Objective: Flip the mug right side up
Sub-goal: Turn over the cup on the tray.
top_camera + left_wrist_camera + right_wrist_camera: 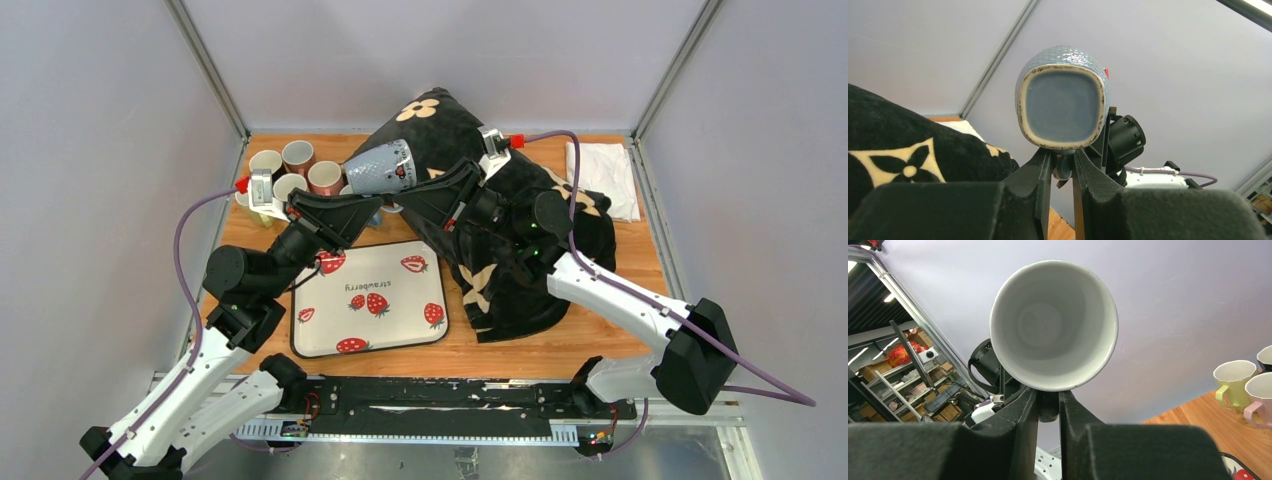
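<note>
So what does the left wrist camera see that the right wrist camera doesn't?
Only the left wrist view shows the blue bottom of the mug and the black flowered cloth. Only the right wrist view shows its white inside, plus a green cup and a pink cup on the table. Both show that mug gripped by a shut hand: the left hand in one, the right hand in the other.

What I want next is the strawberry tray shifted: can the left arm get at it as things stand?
Likely not yet. The left pincer is shut on the blue mug, held in the air together with the right pincer. The strawberry tray lies close by, uncovered, once it lets go.
</note>
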Tool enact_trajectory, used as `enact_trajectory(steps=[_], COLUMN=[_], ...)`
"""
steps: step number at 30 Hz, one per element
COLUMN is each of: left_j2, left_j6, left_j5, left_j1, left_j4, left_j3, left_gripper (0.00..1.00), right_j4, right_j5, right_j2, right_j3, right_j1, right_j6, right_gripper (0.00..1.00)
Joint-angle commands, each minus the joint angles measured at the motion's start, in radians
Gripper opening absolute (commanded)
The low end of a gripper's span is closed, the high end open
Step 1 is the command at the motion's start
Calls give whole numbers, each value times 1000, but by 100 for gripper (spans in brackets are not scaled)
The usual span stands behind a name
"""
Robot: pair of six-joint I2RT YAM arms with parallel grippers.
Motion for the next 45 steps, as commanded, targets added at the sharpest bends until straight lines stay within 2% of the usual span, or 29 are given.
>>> enact_trajectory(steps=[1, 3, 7, 10, 21, 25, 31, 38, 45], left_j2=[-1, -4, -17, -21, -49, -67, -116, -77, -88], left_j6=[8, 7, 1, 9, 125, 214, 301, 285, 270], left_j5=[2, -6, -34, -41, -157, -250, -444, -748, -890], left_j1=[3, 3, 3, 3, 3, 4, 4, 4, 4], left_j4=[66, 66, 66, 42, -212, -413, -662, -962, -1072], left_j3=[-4, -10, -29, -24, 34, 92, 148, 238, 277], left_gripper=[1, 15, 53, 65, 76, 76, 77, 77, 77], right_j4=[51, 43, 40, 38, -27, -148, -428, -697, -857], right_j5=[8, 8, 8, 10, 63, 123, 244, 267, 285], right_j2=[-2, -3, -6, -9, -44, -76, -94, 27, 207], right_j3=[32, 32, 27, 24, -5, -11, 31, 148, 317], right_j1=[-11, -10, -11, -11, -17, -18, -18, 1, 77], right_j6=[-8, -12, -18, -20, -64, -132, -304, -460, -637], right_gripper=[0, 0, 0, 0, 0, 0, 0, 0, 0])
